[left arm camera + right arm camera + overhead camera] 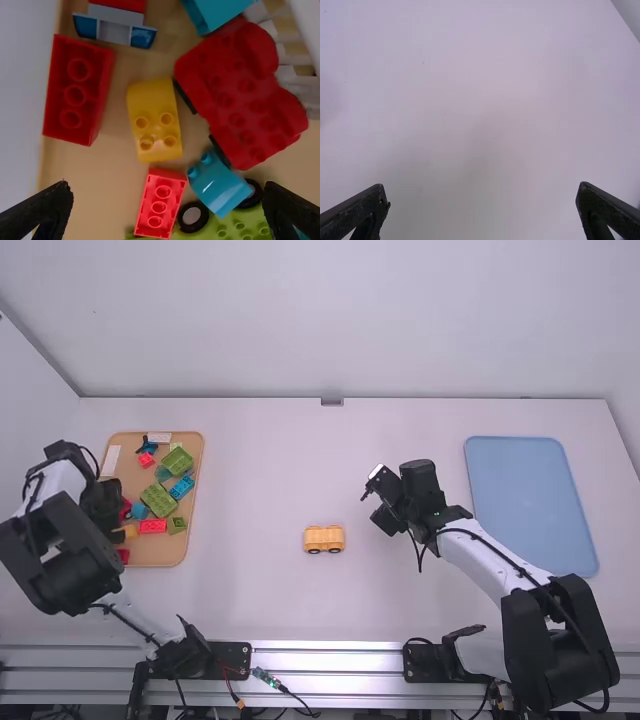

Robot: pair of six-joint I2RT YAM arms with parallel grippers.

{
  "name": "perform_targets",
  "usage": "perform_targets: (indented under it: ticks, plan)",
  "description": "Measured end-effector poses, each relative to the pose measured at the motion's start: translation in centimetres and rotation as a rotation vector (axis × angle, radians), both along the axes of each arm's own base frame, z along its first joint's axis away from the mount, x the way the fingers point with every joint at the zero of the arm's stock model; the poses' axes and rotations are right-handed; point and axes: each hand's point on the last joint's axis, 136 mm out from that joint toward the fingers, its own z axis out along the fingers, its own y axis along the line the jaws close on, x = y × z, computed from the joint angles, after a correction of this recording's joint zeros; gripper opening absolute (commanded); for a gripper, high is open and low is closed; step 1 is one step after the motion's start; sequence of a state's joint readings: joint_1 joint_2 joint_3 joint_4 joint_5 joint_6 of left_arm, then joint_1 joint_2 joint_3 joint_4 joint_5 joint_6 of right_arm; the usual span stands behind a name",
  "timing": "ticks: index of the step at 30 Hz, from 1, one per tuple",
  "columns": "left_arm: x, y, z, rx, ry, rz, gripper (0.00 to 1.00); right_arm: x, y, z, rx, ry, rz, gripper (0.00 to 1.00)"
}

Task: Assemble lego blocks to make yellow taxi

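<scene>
Hovering over the brown tray (155, 554), the left pincer (119, 514) is spread wide and empty, a yellow brick (153, 120) near it; the right pincer (374, 506), also wide apart and empty, has the wheeled yellow block (324, 538) off towards the left pincer

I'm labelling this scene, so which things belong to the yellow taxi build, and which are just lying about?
Seemingly for the taxi:
- yellow block
- yellow wheeled piece

Apparently just lying about:
- green blocks
- red blocks
- blue tray
</scene>
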State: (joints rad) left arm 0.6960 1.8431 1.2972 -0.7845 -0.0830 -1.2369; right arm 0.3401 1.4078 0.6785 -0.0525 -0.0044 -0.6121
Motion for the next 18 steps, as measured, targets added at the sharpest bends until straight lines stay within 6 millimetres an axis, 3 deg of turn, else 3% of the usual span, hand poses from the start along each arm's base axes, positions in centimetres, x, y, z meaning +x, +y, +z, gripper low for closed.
perform_targets:
  ticks: [3,7,8,18]
  plan:
    - [0.0,-0.1,-0.7,0.004,-0.005,-0.003,0.98,-0.1,0.0,0.0,0.000,0.003,-0.001,0.99]
    - [-0.3,-0.3,-1.5,0.004,-0.004,-0.004,0.89,-0.1,0.0,-0.1,-0.001,0.003,0.000,0.99]
    - [-0.2,-0.2,-1.7,0.008,-0.009,-0.003,0.80,0.0,0.0,0.0,-0.001,0.002,-0.001,0.99]
    - [-0.5,-0.4,-3.2,0.018,-0.021,-0.005,0.63,-0.1,0.0,-0.1,-0.001,0.004,-0.001,0.99]
